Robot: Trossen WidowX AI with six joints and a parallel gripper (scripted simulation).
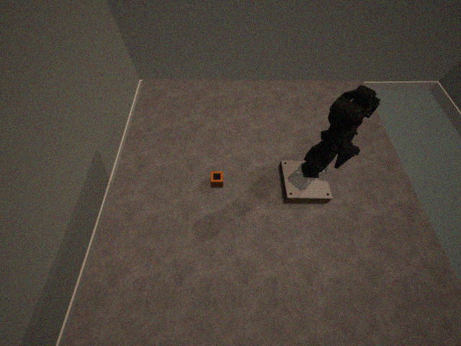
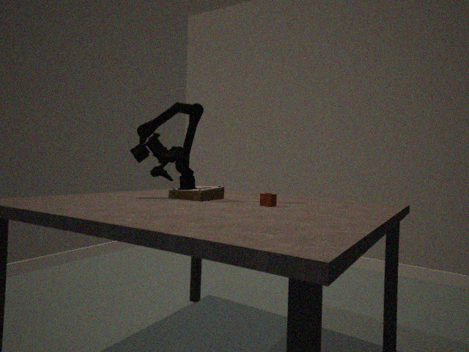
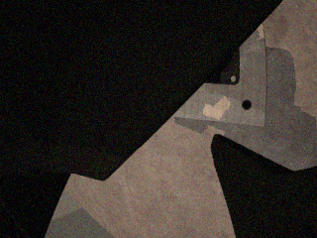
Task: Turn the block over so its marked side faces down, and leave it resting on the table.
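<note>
The claw (image 1: 344, 158) (image 2: 164, 166) (image 3: 151, 134) is spread wide with nothing pinched in it. It hangs above the worktop (image 1: 167, 260) (image 2: 227, 223) (image 3: 168, 198), folded back close to the arm (image 1: 344, 112) (image 2: 191, 130) and near the base plate (image 1: 309, 192) (image 2: 212, 193) (image 3: 255, 111), whose corner shows in the wrist view between dark parts of the robot. The first danger lies right here: swung down or outward carelessly, a finger could knock the plate or the arm's own lower links, because so little room seems left between them.

Farther out, to the left of the plate in the top view and to its right in the exterior one, the orange block (image 1: 217, 179) (image 2: 267, 199) rests flat on the worktop, well apart from the claw. Its dark square mark (image 1: 217, 176) faces up, so the turning is wholly undone. The wrist view does not show the block, so an approach from this pose would probably start without close sight of it; poor aim could push the block aside or catch only an edge. In this dim light the mark may be hard to follow. Once gripped, the block could slip if held off-centre, end on its side if the turn falls short, or tumble if let go too high.
</note>
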